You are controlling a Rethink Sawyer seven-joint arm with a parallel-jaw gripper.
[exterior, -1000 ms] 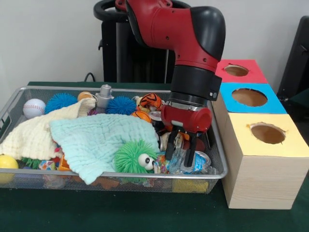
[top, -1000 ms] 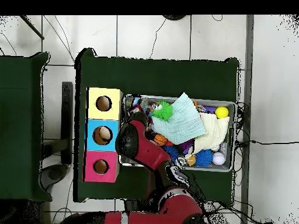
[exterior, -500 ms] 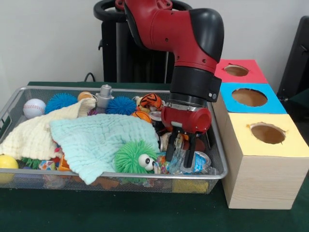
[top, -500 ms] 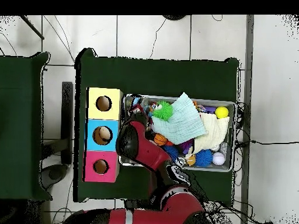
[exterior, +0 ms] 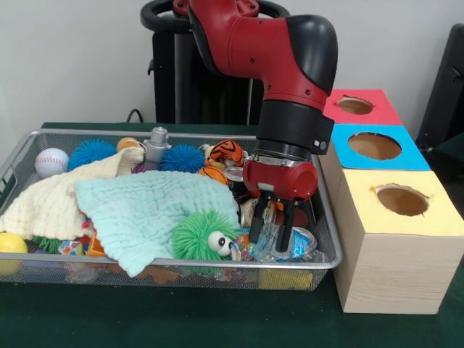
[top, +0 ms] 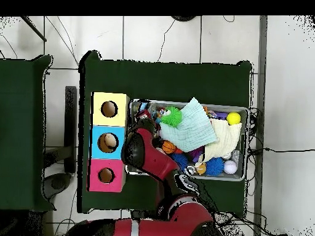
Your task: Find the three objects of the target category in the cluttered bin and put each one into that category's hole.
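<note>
Three holed boxes stand in a row just beside the wire bin (exterior: 330, 239): a yellow box (exterior: 401, 239), a blue box (exterior: 377, 148) and a red box (exterior: 360, 106), each with one round hole in its top. Inside the bin lie two cloths, a pale green cloth (exterior: 148, 214) and a cream cloth (exterior: 54, 199); two blue spiky balls (exterior: 181, 157), one green spiky ball with eyes (exterior: 199, 235), one baseball (exterior: 51, 162), one yellow ball (exterior: 11, 243), one tiger toy (exterior: 226, 152) and one grey bottle (exterior: 156, 143). The gripper (exterior: 272, 243) hangs at the bin's end nearest the yellow box, its jaws spread apart, straddling a crumpled clear plastic bottle (exterior: 293, 245) and small wrappers that lie under and between the tips. Which category is wanted cannot be told. Against half a second ago, the gripper has barely shifted and the clutter lies as it did.
</note>
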